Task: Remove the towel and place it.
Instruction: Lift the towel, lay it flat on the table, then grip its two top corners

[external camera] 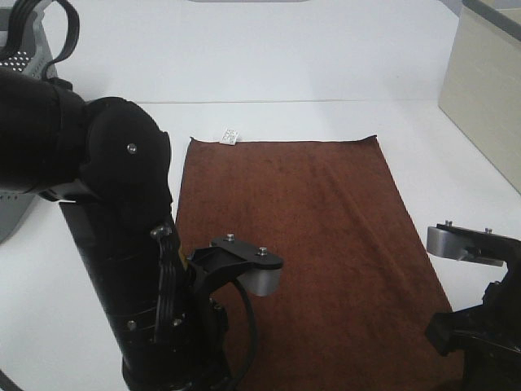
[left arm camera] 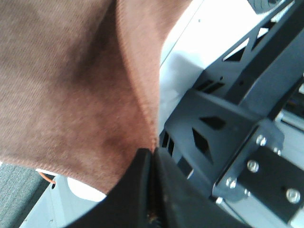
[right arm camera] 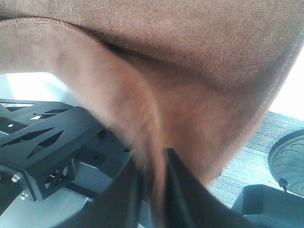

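Observation:
The dark reddish-brown towel (external camera: 309,236) lies spread flat on the white table (external camera: 285,65), its white label (external camera: 229,135) at the far left corner. Its near edge reaches the table's front edge, where both arms stand. In the left wrist view the towel (left arm camera: 61,85) hangs in a fold, and my left gripper (left arm camera: 153,151) pinches its hem with the fingers pressed together. In the right wrist view a blurred fold of the towel (right arm camera: 190,57) runs down between the fingers of my right gripper (right arm camera: 154,159), which stand slightly apart on the cloth. Neither gripper's fingertips show in the high view.
A grey perforated basket (external camera: 16,49) stands at the far left. At the far right stands a pale wooden box (external camera: 488,90). The bulky left arm (external camera: 122,244) covers the near left of the table, and the right arm (external camera: 480,326) sits at the near right corner.

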